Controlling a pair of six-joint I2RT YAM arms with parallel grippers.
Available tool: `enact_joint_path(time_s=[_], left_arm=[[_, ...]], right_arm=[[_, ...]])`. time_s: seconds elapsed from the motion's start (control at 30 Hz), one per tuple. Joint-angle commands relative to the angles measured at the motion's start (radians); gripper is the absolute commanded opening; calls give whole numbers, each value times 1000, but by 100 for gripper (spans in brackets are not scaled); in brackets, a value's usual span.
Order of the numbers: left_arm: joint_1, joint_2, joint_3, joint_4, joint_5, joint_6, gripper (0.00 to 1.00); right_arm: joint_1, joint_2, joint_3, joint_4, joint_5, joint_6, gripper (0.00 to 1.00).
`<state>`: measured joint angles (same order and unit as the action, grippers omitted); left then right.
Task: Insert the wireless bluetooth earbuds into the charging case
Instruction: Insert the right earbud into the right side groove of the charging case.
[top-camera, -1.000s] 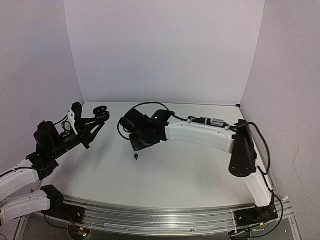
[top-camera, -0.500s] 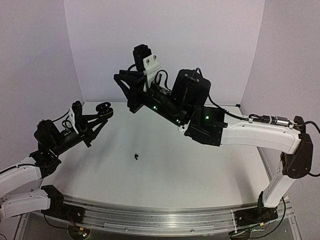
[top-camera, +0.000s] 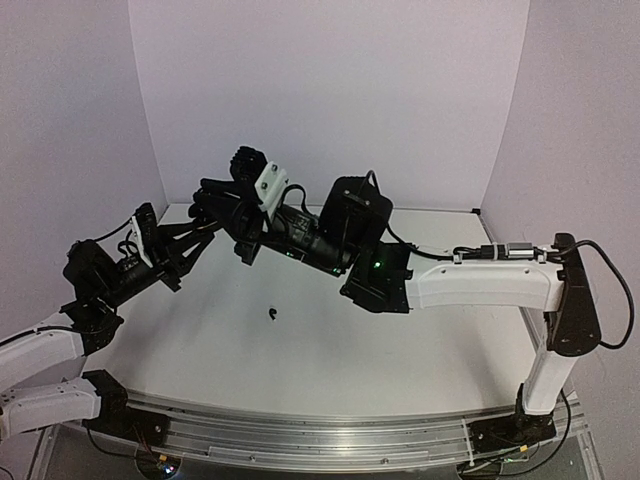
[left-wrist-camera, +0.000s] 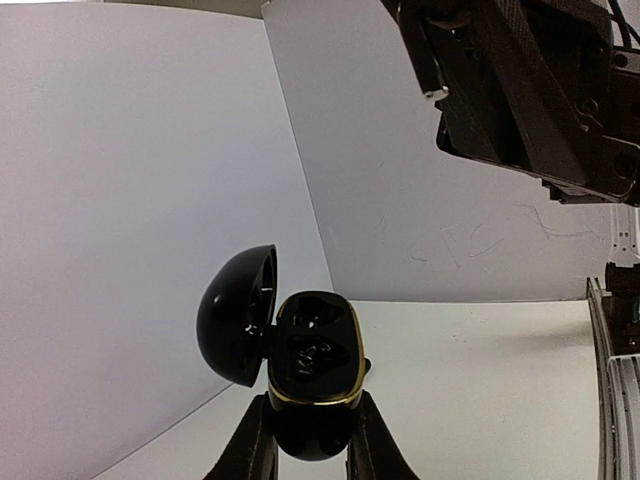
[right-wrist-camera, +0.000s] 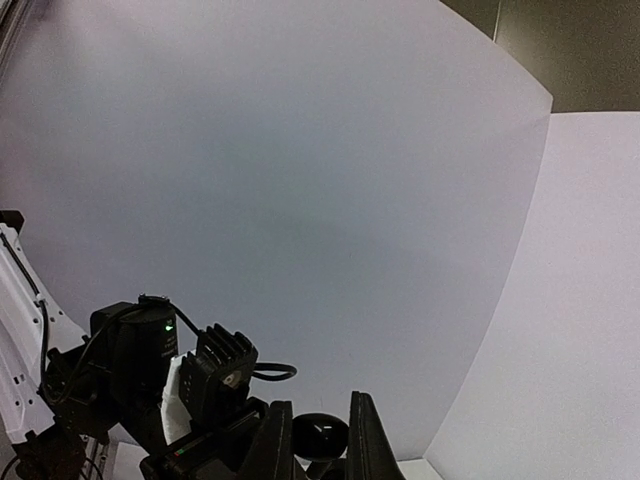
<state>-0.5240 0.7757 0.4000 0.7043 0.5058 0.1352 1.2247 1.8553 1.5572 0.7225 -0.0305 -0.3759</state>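
1. Left gripper (left-wrist-camera: 308, 448): jaws clenched on the case (left-wrist-camera: 312, 350). One finger (left-wrist-camera: 252, 450) presses each flank of its lower half, and the upper half stands out past the fingertips. The gripper is raised off the table (top-camera: 400, 350) and tilted upward.
2. The case is glossy black with a gold rim around its open face. The lid (left-wrist-camera: 238, 315) is swung fully open and hangs on its hinge to the left of the jaws in the left wrist view.
3. There are dark glossy shapes in the case's sockets. Cannot tell whether buds are seated there.
4. One black bud (top-camera: 272, 315) lies alone on the table. It is touched by neither gripper, and sits well below both sets of jaws, toward the near edge and to the right of the left jaws.
5. Right gripper (right-wrist-camera: 318, 440): jaws clenched down to a narrow slit. Only the inner edges of the fingers (right-wrist-camera: 278, 445) show, at the bottom of the right wrist view. Cannot tell whether anything is pinched at the tips.
6. In the right wrist view, the round dark form of the case shows through that slit, just beyond the tips.
7. From above, the right jaws hang just over the left jaws, close to the case. Cannot tell whether they touch it.
8. The right arm (top-camera: 480, 285) stretches across the table from its base, its wrist high.
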Motion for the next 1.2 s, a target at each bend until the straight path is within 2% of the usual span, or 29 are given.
enact_joint_path(time_s=[0.0,0.37,1.17], left_arm=[[-4,1,48,29,42,17,0],[-4,-7,164,-170,39,-37,0],[-4,-1,197,-215,69,15,0]], right_arm=[[-1,-1,-13,59,-12,-60,0],[-24,-17,6,-59,-29,-118,0],[-28,13,46,-58,109,-155,0]])
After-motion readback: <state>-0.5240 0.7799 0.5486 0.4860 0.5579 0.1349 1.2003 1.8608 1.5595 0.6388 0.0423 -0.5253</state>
